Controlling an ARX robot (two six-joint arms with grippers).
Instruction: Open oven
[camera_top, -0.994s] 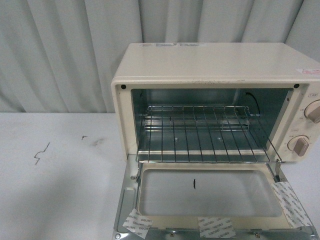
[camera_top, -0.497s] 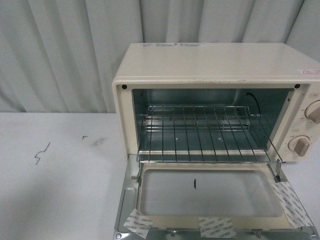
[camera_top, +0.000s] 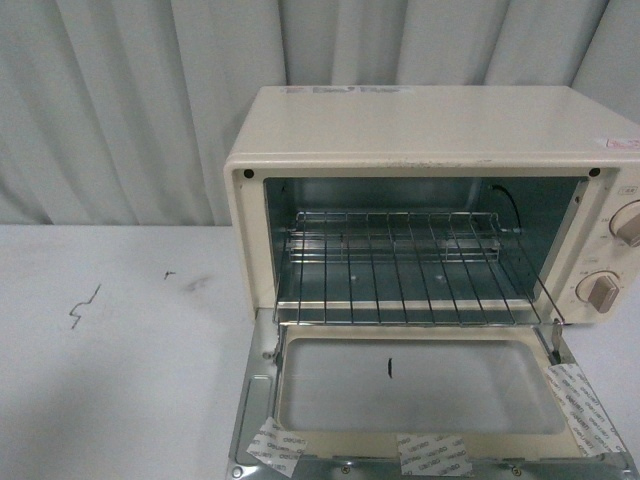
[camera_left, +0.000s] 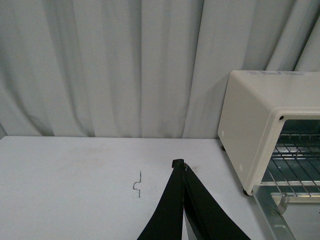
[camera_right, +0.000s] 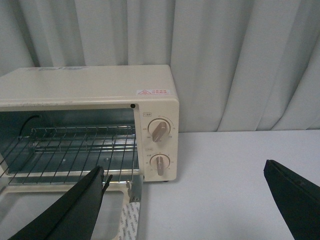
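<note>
**Oven door down, both claws clear**

I see the worktop (camera_top: 120, 380), white and scuffed, carrying the oven (camera_top: 420, 130) right of centre in the front view, against a grey curtain (camera_top: 130, 100). The oven's door (camera_top: 420, 385) lies folded flat toward me, cavity exposed, so I judge the task essentially done. The wire rack (camera_top: 400, 265) sits level inside. Two knobs (camera_right: 159, 131) line the right panel. Tape patches (camera_top: 432, 452) hold the door's near edge; the handle is not visible.

Handling, as I judge it: rigid sheet-metal box, light enough to slide if pulled hard; the glass pane is fragile, the painted shell slick. The grip belongs at the door's near-edge bar, not the glass.

Left claw (camera_left: 181, 167): fingers pressed together, holding nothing, over bare worktop beside the oven. Right claw (camera_right: 185, 185): spread wide, empty, in front of the knob panel.
</note>
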